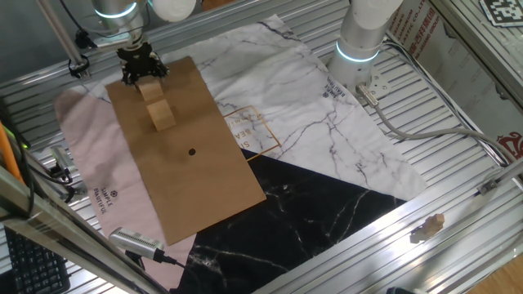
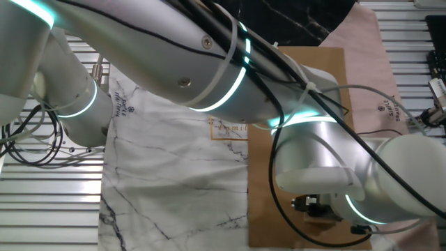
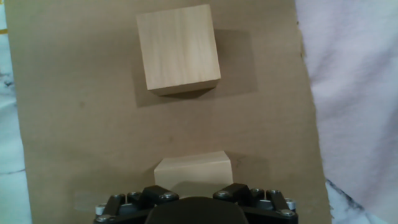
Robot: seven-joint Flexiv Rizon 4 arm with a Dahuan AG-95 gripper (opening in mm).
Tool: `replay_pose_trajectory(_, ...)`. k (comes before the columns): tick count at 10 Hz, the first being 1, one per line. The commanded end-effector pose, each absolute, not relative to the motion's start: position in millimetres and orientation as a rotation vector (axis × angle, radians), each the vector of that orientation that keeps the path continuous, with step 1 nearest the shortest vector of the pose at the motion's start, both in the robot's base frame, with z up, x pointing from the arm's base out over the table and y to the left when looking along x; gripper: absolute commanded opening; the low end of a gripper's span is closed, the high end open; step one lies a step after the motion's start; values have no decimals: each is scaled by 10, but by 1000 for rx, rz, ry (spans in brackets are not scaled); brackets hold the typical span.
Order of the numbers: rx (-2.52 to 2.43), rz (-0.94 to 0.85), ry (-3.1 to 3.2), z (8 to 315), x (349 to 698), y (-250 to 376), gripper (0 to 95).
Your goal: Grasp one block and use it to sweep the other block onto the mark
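On the left of the worktop [image 1: 458, 155], the gripper [image 1: 144, 72] is clenched on one block [image 1: 149, 88], holding it low over the brown cardboard sheet [image 1: 204, 188]. The other block [image 1: 162, 114] sits free just beside it, toward the sheet's middle. Further right lies the mark [image 1: 192, 151], well apart from both. Judging from this, the grasp is done; the sweep onto the mark is not.
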State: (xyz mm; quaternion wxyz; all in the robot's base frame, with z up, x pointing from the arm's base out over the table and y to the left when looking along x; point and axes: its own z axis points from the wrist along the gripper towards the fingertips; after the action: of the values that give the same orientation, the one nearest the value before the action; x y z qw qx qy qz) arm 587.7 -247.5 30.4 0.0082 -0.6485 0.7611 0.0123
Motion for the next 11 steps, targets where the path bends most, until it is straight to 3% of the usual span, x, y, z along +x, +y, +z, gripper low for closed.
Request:
replay_pose_trajectory(1, -2021, 36, 2382, 304, 5871, -2475, 760)
replay_pose_trajectory(11, -1999, 35, 2395, 290, 5866, -2453, 760)
